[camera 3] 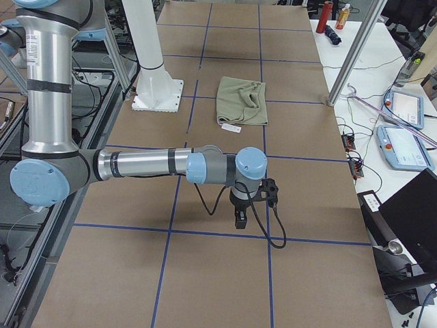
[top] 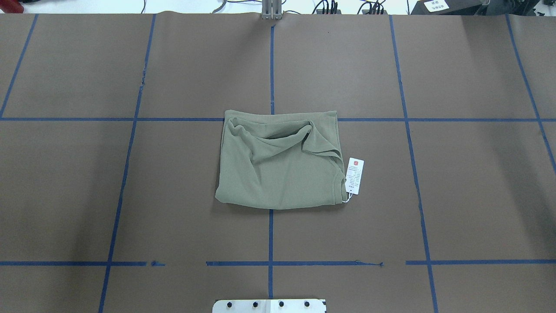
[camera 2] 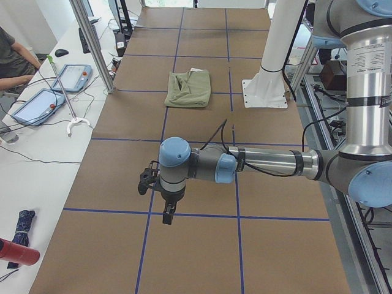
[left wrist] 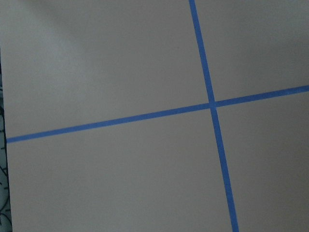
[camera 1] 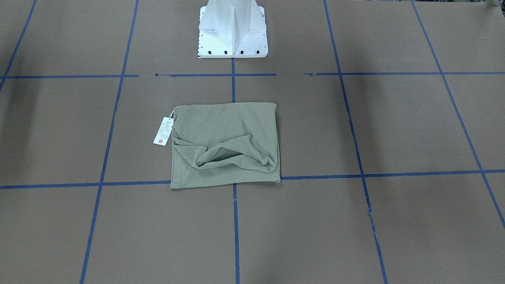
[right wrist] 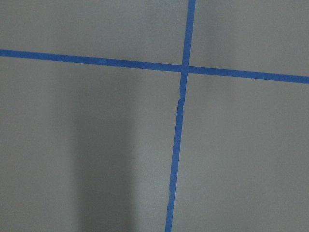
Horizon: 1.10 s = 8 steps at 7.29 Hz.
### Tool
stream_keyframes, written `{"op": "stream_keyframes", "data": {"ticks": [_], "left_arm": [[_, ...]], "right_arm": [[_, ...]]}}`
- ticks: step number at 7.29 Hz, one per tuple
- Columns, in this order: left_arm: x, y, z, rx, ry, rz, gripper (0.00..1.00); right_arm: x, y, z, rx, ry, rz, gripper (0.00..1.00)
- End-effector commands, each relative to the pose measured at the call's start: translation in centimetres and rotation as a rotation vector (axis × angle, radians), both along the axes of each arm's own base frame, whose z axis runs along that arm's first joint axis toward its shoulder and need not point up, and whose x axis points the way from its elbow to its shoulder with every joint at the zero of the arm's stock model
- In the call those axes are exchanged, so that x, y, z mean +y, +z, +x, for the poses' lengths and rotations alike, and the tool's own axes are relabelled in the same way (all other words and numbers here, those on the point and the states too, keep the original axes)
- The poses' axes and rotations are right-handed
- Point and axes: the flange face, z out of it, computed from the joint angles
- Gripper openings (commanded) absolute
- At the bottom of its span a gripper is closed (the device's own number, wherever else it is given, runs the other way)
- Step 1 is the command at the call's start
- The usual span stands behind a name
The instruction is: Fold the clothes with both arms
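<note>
The sage-green shirt [camera 1: 225,144] lies folded into a rough rectangle at the middle of the table, with a loose fold bunched along its far side in the overhead view [top: 278,169]. Its white hang tag [camera 1: 163,131] lies on the table beside it. My left gripper [camera 2: 167,214] hangs over the table's left end, far from the shirt [camera 2: 188,89]. My right gripper [camera 3: 240,219] hangs over the right end, also far from the shirt [camera 3: 242,101]. I cannot tell whether either is open or shut. Both wrist views show only brown table and blue tape, save for a strip beyond the table's edge in the left one.
The white pedestal base [camera 1: 232,31] stands on the robot's side of the shirt. Blue tape lines [top: 271,263] grid the brown table. Benches with tablets [camera 2: 37,104] and a seated person [camera 2: 9,58] run along the far side; metal posts [camera 3: 355,51] stand at the table's edge.
</note>
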Motion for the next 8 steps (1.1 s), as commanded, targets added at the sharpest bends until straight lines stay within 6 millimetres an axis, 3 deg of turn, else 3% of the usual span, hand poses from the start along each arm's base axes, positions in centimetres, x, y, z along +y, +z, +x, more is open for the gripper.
{"op": "stream_keyframes", "data": {"ticks": [1, 4, 8], "left_arm": [[0.0, 0.4, 0.8, 0.002, 0.018, -0.017, 1.0], [-0.2, 0.7, 1.5, 0.0, 0.035, 0.013, 1.0], [-0.3, 0.4, 1.5, 0.002, 0.04, 0.021, 1.0]], "right_arm": [[1.2, 1.0, 1.0, -0.004, 0.021, -0.021, 1.0], [2.0, 1.3, 2.4, -0.004, 0.054, -0.028, 1.0], [2.6, 1.8, 2.6, -0.002, 0.058, -0.033, 1.0]]}}
